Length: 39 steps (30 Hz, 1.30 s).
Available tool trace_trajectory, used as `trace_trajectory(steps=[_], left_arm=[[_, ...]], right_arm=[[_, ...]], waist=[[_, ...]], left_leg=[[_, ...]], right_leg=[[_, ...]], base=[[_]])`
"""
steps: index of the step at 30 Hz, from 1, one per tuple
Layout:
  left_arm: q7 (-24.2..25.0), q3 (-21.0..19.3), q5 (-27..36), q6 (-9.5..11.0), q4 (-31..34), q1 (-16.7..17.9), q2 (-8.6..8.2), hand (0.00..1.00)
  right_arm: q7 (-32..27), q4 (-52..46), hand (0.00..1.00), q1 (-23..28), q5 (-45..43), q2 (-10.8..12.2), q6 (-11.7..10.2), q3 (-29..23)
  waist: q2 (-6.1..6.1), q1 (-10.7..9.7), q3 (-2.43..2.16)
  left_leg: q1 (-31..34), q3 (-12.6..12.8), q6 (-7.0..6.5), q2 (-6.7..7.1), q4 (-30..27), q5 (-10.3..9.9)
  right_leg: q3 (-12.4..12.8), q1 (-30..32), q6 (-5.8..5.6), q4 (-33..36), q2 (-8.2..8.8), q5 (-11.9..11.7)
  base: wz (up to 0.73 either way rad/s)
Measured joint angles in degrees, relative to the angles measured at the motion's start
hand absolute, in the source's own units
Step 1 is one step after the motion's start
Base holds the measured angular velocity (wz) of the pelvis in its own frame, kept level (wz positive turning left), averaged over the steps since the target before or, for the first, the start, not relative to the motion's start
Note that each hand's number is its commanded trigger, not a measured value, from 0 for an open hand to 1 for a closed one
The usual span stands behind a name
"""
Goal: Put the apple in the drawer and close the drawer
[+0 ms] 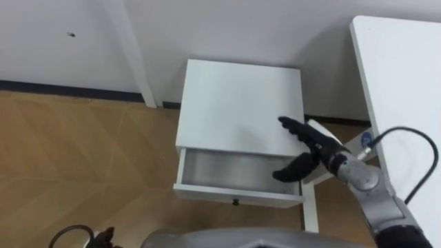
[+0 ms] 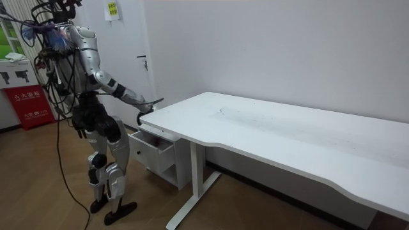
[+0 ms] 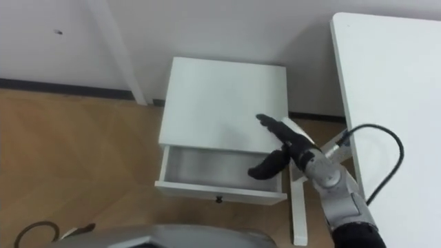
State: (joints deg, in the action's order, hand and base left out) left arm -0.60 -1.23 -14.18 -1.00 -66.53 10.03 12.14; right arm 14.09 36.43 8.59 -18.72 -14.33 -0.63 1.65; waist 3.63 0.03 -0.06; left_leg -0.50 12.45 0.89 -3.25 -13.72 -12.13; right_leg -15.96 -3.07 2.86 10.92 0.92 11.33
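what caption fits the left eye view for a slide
Open right hand above the right end of the open drawer of the white cabinet, beside the white desk.

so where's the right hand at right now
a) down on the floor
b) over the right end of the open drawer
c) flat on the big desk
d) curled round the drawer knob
b: the right hand hangs with its fingers spread above the right end of the pulled-out drawer, clear of the knob.
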Motion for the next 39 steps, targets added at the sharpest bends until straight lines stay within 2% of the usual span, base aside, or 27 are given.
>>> trace_trajectory(steps=[2,5,6,7,8,9,10,11,12,13,15,16,17,18,19,22,25,28,30,32,33,34,35,36,37,38,39], left_arm=[[-0.2,-0.4,-0.3,0.0,0.0,0.1,-0.13,0.00],[-0.4,-1.6,-0.5,0.1,-0.3,0.1,-0.83,0.00],[-0.4,-3.2,-0.1,0.0,-1.5,-0.6,-1.12,0.00],[-0.4,-3.3,0.0,0.0,-2.2,-0.7,-1.13,0.00],[-0.4,-3.3,-0.1,0.0,-2.4,-1.5,-0.90,0.00],[-0.4,-3.4,-0.1,0.1,-2.7,-1.7,-0.60,0.00],[-0.4,-3.4,-0.1,0.1,-2.9,-1.9,-0.58,0.00],[-0.4,-3.4,-0.1,0.1,-3.2,-2.1,-0.57,0.00],[-0.4,-3.9,-0.1,0.1,-3.8,-1.7,-0.47,0.00],[-0.4,-4.4,-0.1,0.1,-4.2,-1.7,-0.17,0.00],[-1.2,-5.0,0.3,-1.6,-4.6,-1.2,0.47,0.00],[-1.4,-4.7,1.3,-2.8,-4.6,-1.6,0.63,0.00],[-1.4,-4.7,1.4,-3.5,-4.5,-1.9,0.68,0.00],[-1.6,-4.7,1.4,-4.6,-4.4,-1.9,0.83,0.00],[-1.9,-4.8,1.4,-5.5,-4.5,-1.7,0.96,0.00],[-2.5,-4.7,1.4,-6.6,-4.6,-1.8,0.44,0.00],[-2.7,-4.8,1.1,-7.5,-4.6,-1.2,-0.05,0.00],[-3.3,-4.7,1.4,-7.5,-4.4,-0.2,-0.02,0.00],[-4.1,-4.1,3.6,-7.5,-4.3,0.1,0.00,0.00],[-4.2,-4.1,3.5,-7.5,-4.2,-0.1,0.05,0.00],[-4.3,-4.2,3.5,-7.3,-4.2,0.1,0.00,0.00],[-4.3,-4.2,3.5,-7.3,-3.9,0.2,-0.15,0.00],[-4.3,-4.2,3.5,-7.3,-3.7,0.3,-0.22,0.00],[-4.3,-4.2,3.4,-7.5,-3.3,0.3,-0.25,0.00],[-4.5,-4.2,3.5,-7.5,-3.0,0.2,-0.18,0.00],[-5.5,-4.2,3.5,-7.5,-2.5,0.1,0.05,0.00],[-6.6,-4.2,3.5,-7.7,-2.0,-0.2,0.26,0.00]], right_arm=[[-2.3,6.3,0.00,1.1,2.5,0.0,-0.4,-1.5],[-5.7,11.0,0.00,3.5,2.3,0.1,-0.2,-5.4],[-7.2,15.2,0.00,3.1,2.6,0.1,-1.1,-6.6],[-7.9,17.6,0.00,2.5,2.7,0.1,-1.0,-7.2],[-9.0,20.8,0.00,2.2,2.8,0.1,-0.5,-7.8],[-9.8,23.0,0.00,2.5,2.9,0.2,0.4,-8.7],[-9.9,23.8,0.00,2.9,2.9,0.3,0.8,-9.4],[-10.2,26.0,0.00,3.7,3.6,0.2,1.5,-10.3],[-10.2,28.1,0.00,3.9,4.0,0.3,2.1,-11.3],[-10.1,28.8,0.00,4.1,4.2,0.7,2.4,-11.7],[-9.4,30.3,0.00,5.5,6.3,1.3,3.0,-11.9],[-9.6,31.0,0.00,6.3,8.4,1.3,3.0,-11.7],[-9.8,31.7,0.00,6.6,9.5,1.4,3.0,-11.6],[-10.5,33.5,0.00,6.8,10.8,1.5,3.1,-11.1],[-11.0,35.0,0.00,6.8,12.4,1.5,3.1,-9.7],[-12.4,36.3,0.00,6.4,15.4,1.6,3.0,-9.1],[-14.5,36.6,0.00,5.7,18.8,1.5,2.9,-9.2],[-15.0,36.4,0.00,5.6,19.8,1.3,3.0,-9.7],[-15.4,36.2,0.00,5.4,20.6,1.2,3.3,-9.6],[-15.4,36.1,0.00,5.2,20.7,1.2,3.3,-9.7],[-15.3,35.8,0.00,5.3,20.7,1.1,3.6,-9.7],[-15.4,35.8,0.00,5.3,20.9,1.0,4.0,-9.8],[-15.5,35.6,0.00,5.1,20.8,1.0,4.1,-9.8],[-15.6,35.1,0.00,5.0,20.0,1.0,4.4,-10.1],[-15.6,34.9,0.00,4.9,19.4,1.1,4.4,-10.3],[-16.0,34.8,0.00,4.5,18.3,1.3,4.4,-10.3],[-16.5,34.9,0.00,4.1,18.0,1.3,4.4,-10.4]], waist=[[-0.43,-0.2,0.02],[-1.24,-1.4,-0.15],[-1.68,-2.0,-0.33],[-2.02,-2.1,-0.34],[-2.17,-2.5,-0.38],[-2.26,-3.0,-0.40],[-2.47,-3.1,-0.35],[-3.41,-2.9,-0.27],[-5.12,-3.0,-0.43],[-5.56,-3.1,-0.14],[-6.08,-3.9,0.00],[-6.85,-4.8,0.20],[-7.20,-5.1,0.35],[-7.69,-5.3,0.48],[-7.77,-5.8,0.65],[-7.14,-6.1,0.66],[-6.41,-6.0,0.42],[-5.98,-6.3,0.29],[-6.02,-6.3,0.30],[-6.03,-6.2,0.32],[-5.92,-6.1,0.42],[-5.33,-6.0,0.69],[-5.44,-6.1,0.62],[-5.39,-6.5,0.53],[-5.13,-6.5,0.33],[-4.14,-6.3,0.13],[-3.70,-6.0,0.28]], left_leg=[[0.0,0.9,-0.47,0.14,-0.3,-0.3],[1.4,3.1,-2.10,0.97,-3.6,-2.2],[1.8,4.7,-2.58,1.15,-4.7,-3.0],[1.8,5.1,-2.83,1.19,-4.8,-3.2],[1.8,5.3,-3.50,1.97,-5.1,-3.5],[1.8,5.4,-4.47,2.66,-5.2,-4.2],[1.8,5.5,-4.93,2.81,-5.6,-4.4],[1.6,6.1,-5.77,2.31,-6.5,-5.1],[2.0,7.0,-6.57,1.33,-7.6,-5.9],[2.0,7.5,-7.09,1.11,-8.3,-6.3],[3.1,8.1,-8.24,-0.05,-11.1,-7.7],[4.1,8.0,-8.68,-1.32,-12.1,-7.9],[4.3,8.0,-8.73,-2.09,-12.4,-8.0],[4.5,7.8,-8.82,-3.54,-12.9,-8.0],[4.3,7.7,-8.81,-4.54,-13.1,-8.0],[4.5,7.6,-9.56,-5.46,-14.6,-9.1],[6.6,7.5,-10.04,-5.14,-17.7,-10.5],[7.4,7.5,-11.07,-3.45,-18.8,-11.2],[7.7,7.4,-11.61,-1.98,-18.8,-11.5],[7.5,7.5,-11.59,-0.75,-18.1,-11.5],[6.9,7.5,-11.08,0.15,-17.3,-11.6],[5.8,7.9,-9.56,1.33,-15.5,-11.3],[5.4,7.8,-7.69,1.86,-14.7,-11.0],[4.7,7.8,-3.94,2.84,-12.4,-10.2],[4.1,7.8,-2.57,3.39,-11.0,-9.5],[3.2,7.4,-0.73,4.96,-7.6,-7.4],[2.7,7.5,-3.83,5.94,-5.4,-5.2]], right_leg=[[0.0,0.2,-0.45,0.9,0.40,0.4],[0.2,2.8,-1.60,7.0,2.41,3.1],[0.8,5.2,-2.26,12.0,3.60,3.9],[1.4,7.1,-2.36,15.8,4.24,3.9],[1.8,11.5,-3.20,25.1,6.03,3.4],[2.0,16.1,-4.50,33.8,8.42,1.0],[2.0,18.4,-4.58,37.8,9.55,-1.3],[3.2,23.0,-4.61,44.5,10.23,-8.3],[4.7,27.7,-5.71,50.0,10.19,-16.3],[5.1,30.6,-5.13,55.1,10.65,-19.4],[4.9,43.3,-4.63,83.7,10.30,-12.9],[3.5,49.2,-4.50,93.4,9.45,-10.0],[2.7,51.9,-4.33,96.7,9.02,-8.9],[1.3,56.4,-4.32,100.9,8.65,-7.1],[0.8,59.8,-4.52,103.0,9.17,-5.5],[1.5,62.1,-4.88,103.6,11.35,-4.4],[3.2,58.1,-5.28,100.9,13.58,-4.1],[3.7,48.1,-5.55,92.7,15.11,-4.2],[3.0,39.8,-5.75,81.5,16.06,-4.2],[3.0,33.9,-6.09,69.7,15.94,-4.1],[3.0,29.3,-6.51,60.7,15.59,-3.8],[3.1,24.9,-7.23,51.6,14.95,-3.3],[3.1,22.8,-7.26,47.6,14.46,-3.1],[3.5,19.4,-7.17,40.1,12.84,-2.6],[3.9,18.2,-7.02,37.0,12.01,-2.2],[5.1,16.4,-7.15,31.5,10.68,-1.1],[5.5,14.7,-7.56,27.6,9.48,0.3]], base=[[0.07],[0.07],[0.00],[0.06],[0.15],[0.18],[0.00],[-0.36],[-0.47],[-0.53],[-0.37],[-0.11],[0.03],[0.03],[0.03],[0.01],[0.00],[0.05],[0.03],[0.00],[0.00],[0.00],[0.00],[0.04],[0.00],[0.00],[-0.04]])
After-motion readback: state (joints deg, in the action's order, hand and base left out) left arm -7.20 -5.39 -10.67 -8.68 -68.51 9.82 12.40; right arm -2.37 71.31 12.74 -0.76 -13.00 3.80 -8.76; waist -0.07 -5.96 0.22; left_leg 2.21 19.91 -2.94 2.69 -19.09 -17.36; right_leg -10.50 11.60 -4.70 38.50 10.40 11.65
